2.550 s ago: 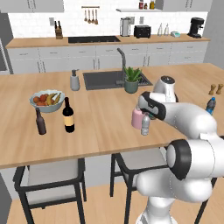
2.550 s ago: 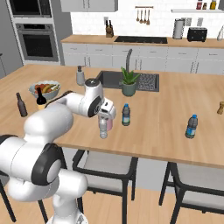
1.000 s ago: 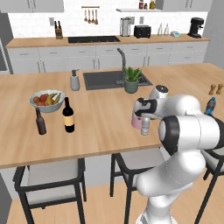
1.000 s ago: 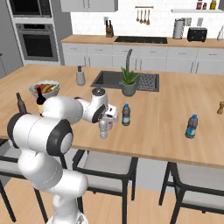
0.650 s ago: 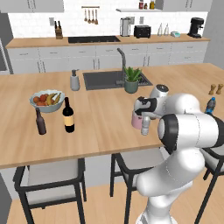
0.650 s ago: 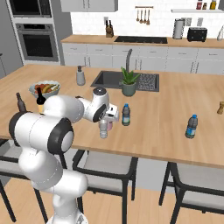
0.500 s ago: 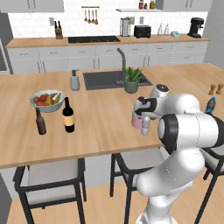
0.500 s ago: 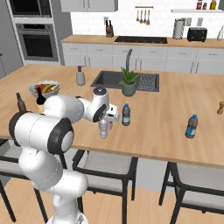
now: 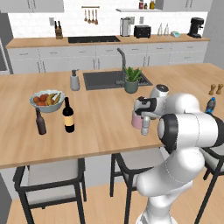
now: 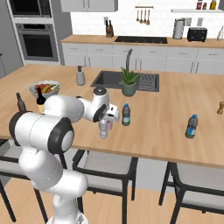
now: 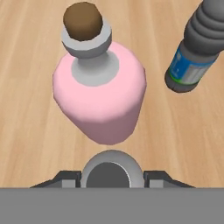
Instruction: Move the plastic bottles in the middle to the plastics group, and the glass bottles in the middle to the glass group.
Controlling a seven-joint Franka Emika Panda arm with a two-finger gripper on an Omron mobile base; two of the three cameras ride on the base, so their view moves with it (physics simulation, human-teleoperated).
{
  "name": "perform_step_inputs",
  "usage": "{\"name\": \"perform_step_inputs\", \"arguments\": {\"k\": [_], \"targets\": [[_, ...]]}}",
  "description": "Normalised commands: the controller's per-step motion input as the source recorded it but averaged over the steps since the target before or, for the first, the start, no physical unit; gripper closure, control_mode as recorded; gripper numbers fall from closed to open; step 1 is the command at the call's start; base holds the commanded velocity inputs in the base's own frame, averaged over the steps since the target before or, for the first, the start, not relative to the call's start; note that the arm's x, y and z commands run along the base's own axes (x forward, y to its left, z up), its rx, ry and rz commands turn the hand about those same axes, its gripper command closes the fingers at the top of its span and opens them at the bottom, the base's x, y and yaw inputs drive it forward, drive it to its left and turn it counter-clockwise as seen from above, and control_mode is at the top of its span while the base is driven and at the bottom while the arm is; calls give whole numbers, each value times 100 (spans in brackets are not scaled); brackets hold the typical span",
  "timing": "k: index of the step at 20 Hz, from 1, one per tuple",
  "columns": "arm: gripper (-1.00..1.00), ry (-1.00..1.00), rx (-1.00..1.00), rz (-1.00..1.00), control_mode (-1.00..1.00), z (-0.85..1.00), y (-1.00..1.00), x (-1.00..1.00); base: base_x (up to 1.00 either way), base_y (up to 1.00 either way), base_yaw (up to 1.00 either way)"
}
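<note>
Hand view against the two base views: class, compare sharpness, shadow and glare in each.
Hand view: the pink bottle is large but soft-edged, flatly shaded, without glare. Left base view: even light, and the wine bottle casts only a faint shadow. Right base view: small things like the blue-capped bottle look coarse and slightly blurred.

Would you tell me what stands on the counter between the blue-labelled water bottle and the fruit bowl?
In the right base view, the pink bottle and clear bottle, with the gripper above the clear one.
</note>
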Motion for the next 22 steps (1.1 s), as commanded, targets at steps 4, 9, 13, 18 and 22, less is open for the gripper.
{"name": "perform_step_inputs", "arguments": {"k": [4, 9, 13, 18, 22], "targets": [[100, -1, 0, 0, -100, 0, -2, -16, 0, 0, 0], [100, -6, 0, -1, -100, 17, -30, -80, 0, 0, 0], [100, -1, 0, -4, -100, 53, -54, -69, 0, 0, 0], [100, 0, -4, -3, -100, 60, -61, -32, 0, 0, 0], [100, 2, -8, -3, -100, 40, -86, -1, 0, 0, 0]]}}
